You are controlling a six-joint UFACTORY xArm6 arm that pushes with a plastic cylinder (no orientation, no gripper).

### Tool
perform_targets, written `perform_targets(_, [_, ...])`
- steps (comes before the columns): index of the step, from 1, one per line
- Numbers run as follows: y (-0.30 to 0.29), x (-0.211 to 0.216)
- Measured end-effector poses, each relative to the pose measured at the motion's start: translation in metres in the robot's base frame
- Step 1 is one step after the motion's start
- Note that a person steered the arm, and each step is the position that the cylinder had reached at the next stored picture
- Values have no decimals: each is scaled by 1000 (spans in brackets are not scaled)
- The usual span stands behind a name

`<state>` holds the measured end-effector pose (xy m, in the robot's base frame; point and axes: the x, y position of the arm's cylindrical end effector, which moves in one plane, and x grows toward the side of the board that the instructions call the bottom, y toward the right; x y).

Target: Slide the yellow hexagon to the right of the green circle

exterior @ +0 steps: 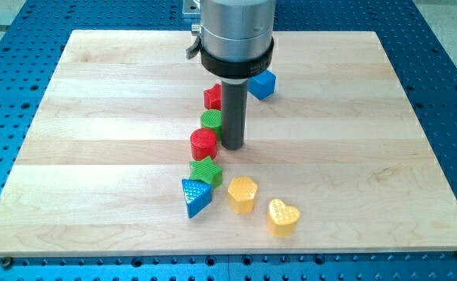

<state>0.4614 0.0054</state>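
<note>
The yellow hexagon [242, 193] lies low on the board, right of the blue triangle [195, 196]. The green circle [210, 120] sits higher up, in a column of blocks, between a red block [212, 97] above it and the red circle [203, 144] below it. My tip [232, 145] stands just right of the green circle and the red circle, close to both, and well above the yellow hexagon. The rod hides part of the green circle's right edge.
A green star [206, 171] lies under the red circle. A yellow heart [282, 217] sits at the lower right of the hexagon. A blue block [262, 83] lies right of the rod, near the view's top. The wooden board [96, 156] rests on a blue perforated table.
</note>
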Motion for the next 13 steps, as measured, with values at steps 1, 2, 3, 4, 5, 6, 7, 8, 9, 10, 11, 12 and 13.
perform_targets(1, [-5, -3])
perform_targets(2, [1, -5])
perform_targets(3, [19, -20])
perform_targets(4, [24, -41])
perform_targets(5, [18, -41])
perform_targets(6, [27, -44])
perform_targets(7, [6, -53])
perform_targets(8, [-4, -53])
perform_targets(9, [14, -48])
perform_targets(10, [90, 26])
perform_targets(11, [140, 119])
perform_targets(12, [126, 144])
perform_targets(13, [115, 158])
